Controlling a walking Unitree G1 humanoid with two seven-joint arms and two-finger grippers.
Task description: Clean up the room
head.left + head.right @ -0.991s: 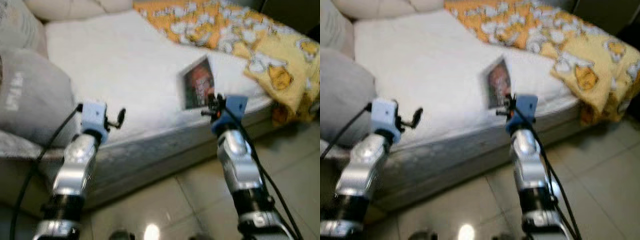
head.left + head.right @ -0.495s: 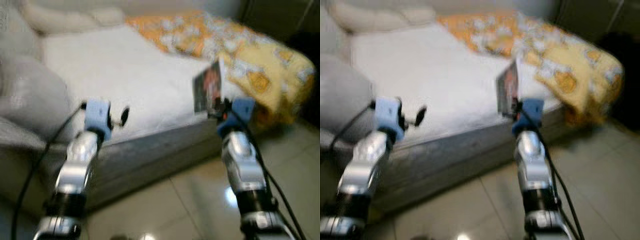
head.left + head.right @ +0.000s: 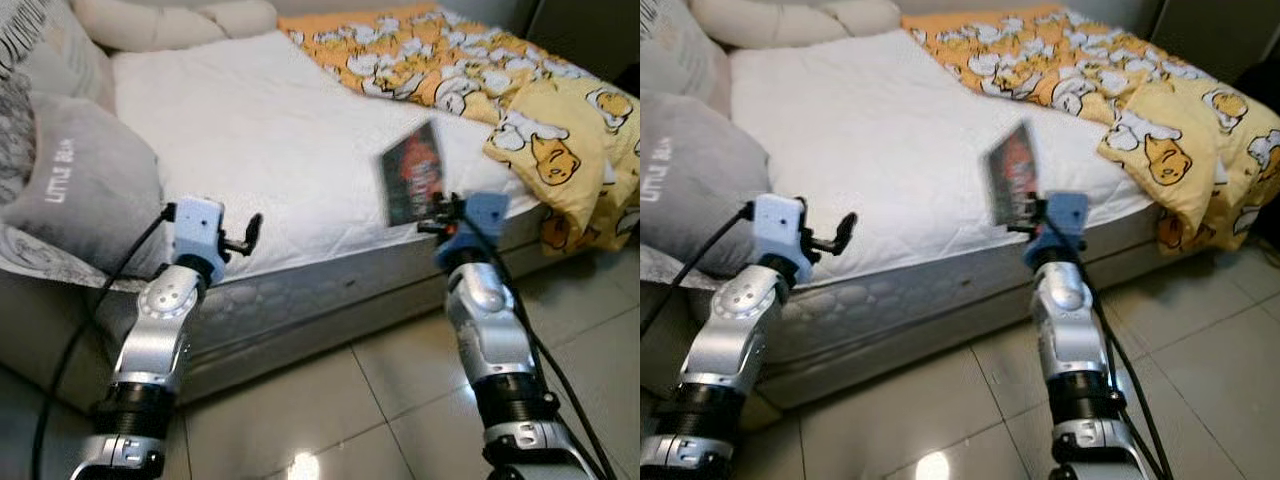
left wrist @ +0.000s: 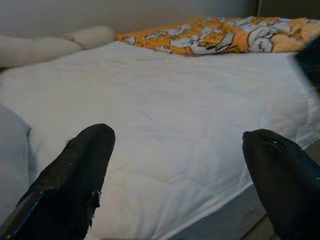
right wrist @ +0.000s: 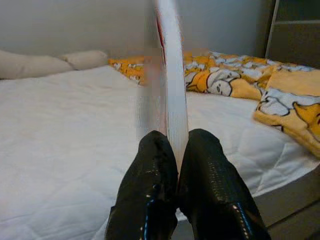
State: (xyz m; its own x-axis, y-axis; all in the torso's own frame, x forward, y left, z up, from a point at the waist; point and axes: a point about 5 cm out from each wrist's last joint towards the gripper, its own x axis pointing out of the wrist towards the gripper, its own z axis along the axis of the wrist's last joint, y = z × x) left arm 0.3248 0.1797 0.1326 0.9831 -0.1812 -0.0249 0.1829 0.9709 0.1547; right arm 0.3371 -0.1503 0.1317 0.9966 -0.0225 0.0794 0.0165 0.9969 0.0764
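Right gripper [image 5: 172, 150]: fingers clamped together on the lower edge of a thin book [image 3: 410, 172], held upright above the near right edge of the white mattress [image 3: 270, 150]. Left gripper [image 4: 175, 165]: fingers wide apart, holding nothing, at the near edge of the mattress, left of the book. Yellow patterned blanket [image 3: 520, 90]: heaped on the far right of the bed. Grey cushion [image 3: 85, 190]: at the left. Tiled floor [image 3: 340, 410]: nearest.

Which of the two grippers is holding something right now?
The right gripper, pinched on the thin book held upright above the mattress. The left gripper hangs open with nothing between its fingers.
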